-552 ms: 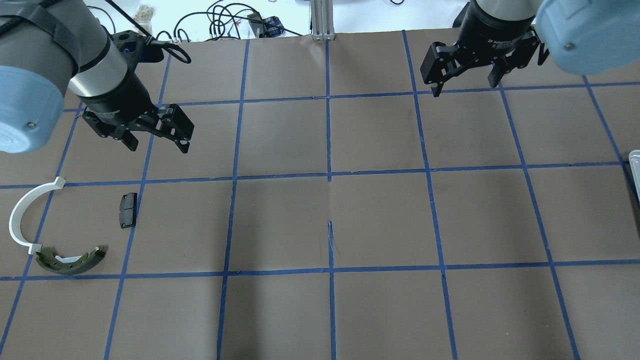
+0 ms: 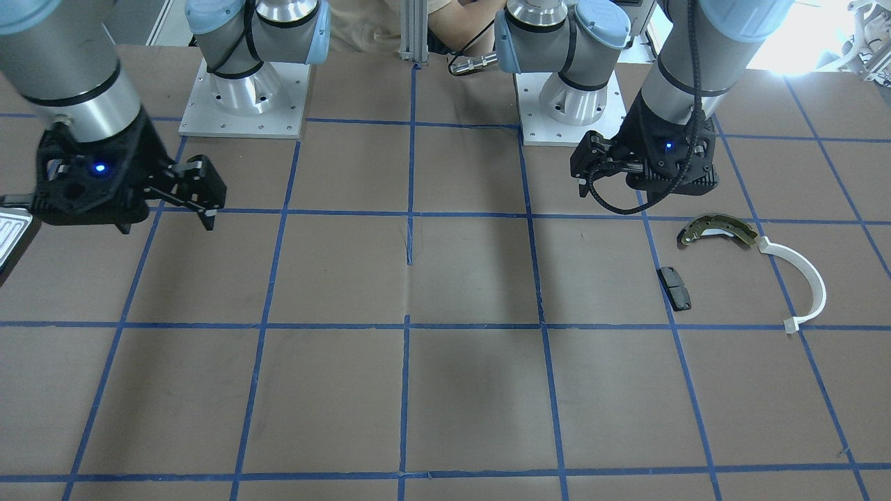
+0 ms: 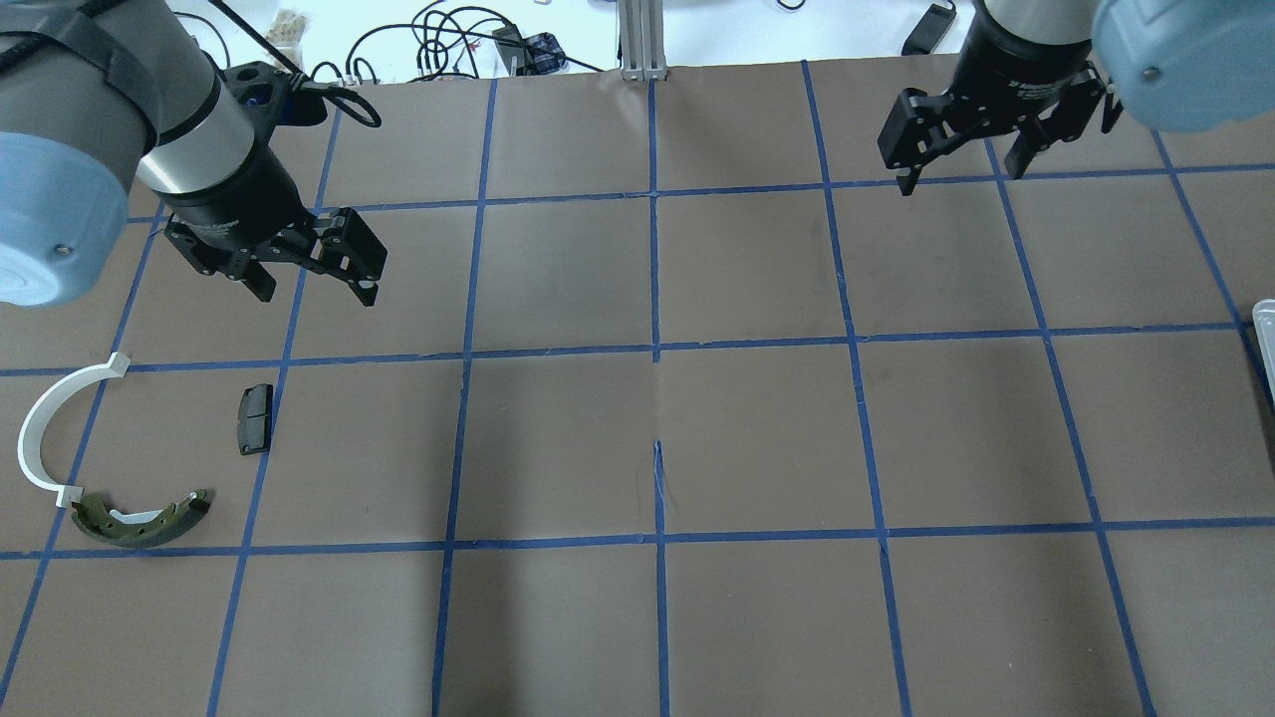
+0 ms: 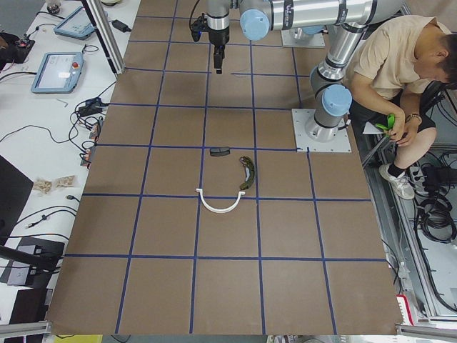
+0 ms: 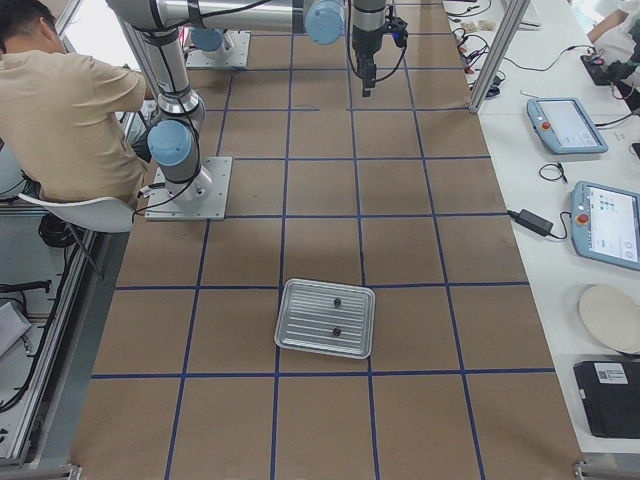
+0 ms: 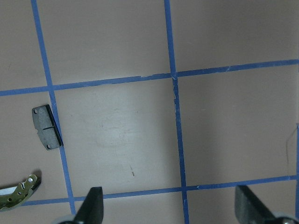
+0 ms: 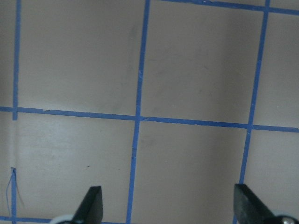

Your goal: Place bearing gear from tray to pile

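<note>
The silvery ribbed tray (image 5: 300, 335) lies at the table's right end. Two small dark round parts (image 5: 337, 300) rest on it, too small to identify. Only the tray's edge (image 3: 1265, 324) shows in the overhead view. The pile lies at the left: an olive-and-silver brake shoe (image 3: 139, 520), a white plastic arc (image 3: 40, 428) and a dark brake pad (image 3: 254, 418). My left gripper (image 3: 317, 291) is open and empty, above the table just behind the pile. My right gripper (image 3: 961, 179) is open and empty, high over the far right squares, well away from the tray.
Brown paper with a blue tape grid (image 3: 655, 349) covers the table. Cables (image 3: 448, 40) lie beyond the far edge. A seated person (image 4: 400, 78) is beside the robot bases. Tablets (image 5: 570, 125) sit on the side bench.
My right gripper has moved to the right in the overhead view. The left arm and the pile have not moved.
</note>
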Tool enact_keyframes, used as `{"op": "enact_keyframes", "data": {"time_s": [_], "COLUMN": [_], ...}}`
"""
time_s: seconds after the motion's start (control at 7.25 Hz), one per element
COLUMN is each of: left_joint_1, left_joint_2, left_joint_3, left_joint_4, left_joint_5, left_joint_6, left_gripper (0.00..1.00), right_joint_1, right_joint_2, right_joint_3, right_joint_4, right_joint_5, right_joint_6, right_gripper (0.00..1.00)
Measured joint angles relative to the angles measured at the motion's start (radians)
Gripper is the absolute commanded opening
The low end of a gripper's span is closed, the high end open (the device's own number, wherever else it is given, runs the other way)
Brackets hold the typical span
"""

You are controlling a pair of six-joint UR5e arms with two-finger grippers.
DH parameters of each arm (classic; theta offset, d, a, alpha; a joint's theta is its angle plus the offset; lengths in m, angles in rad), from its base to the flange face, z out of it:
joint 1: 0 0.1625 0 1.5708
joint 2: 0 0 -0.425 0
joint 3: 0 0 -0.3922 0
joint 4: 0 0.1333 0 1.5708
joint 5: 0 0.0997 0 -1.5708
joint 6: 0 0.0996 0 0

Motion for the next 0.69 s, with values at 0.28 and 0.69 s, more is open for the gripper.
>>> {"op": "enact_keyframes", "data": {"time_s": [0.28, 0.69], "left_joint_1": [0.0, 0.0], "left_joint_2": [-0.001, -0.002], "left_joint_3": [0.0, 0.0], "left_joint_4": [0.0, 0.001], "left_joint_5": [-0.001, -0.001], "left_joint_6": [0.0, 0.0], "left_gripper": [1.0, 1.0], "right_joint_1": [-0.217, -0.565], "right_joint_2": [0.012, 0.114], "right_joint_3": [0.068, 0.208], "right_joint_4": [-0.022, -0.274], "right_joint_5": [0.001, 0.004], "right_joint_6": [-0.248, -0.667], "right_gripper": [1.0, 1.0]}}
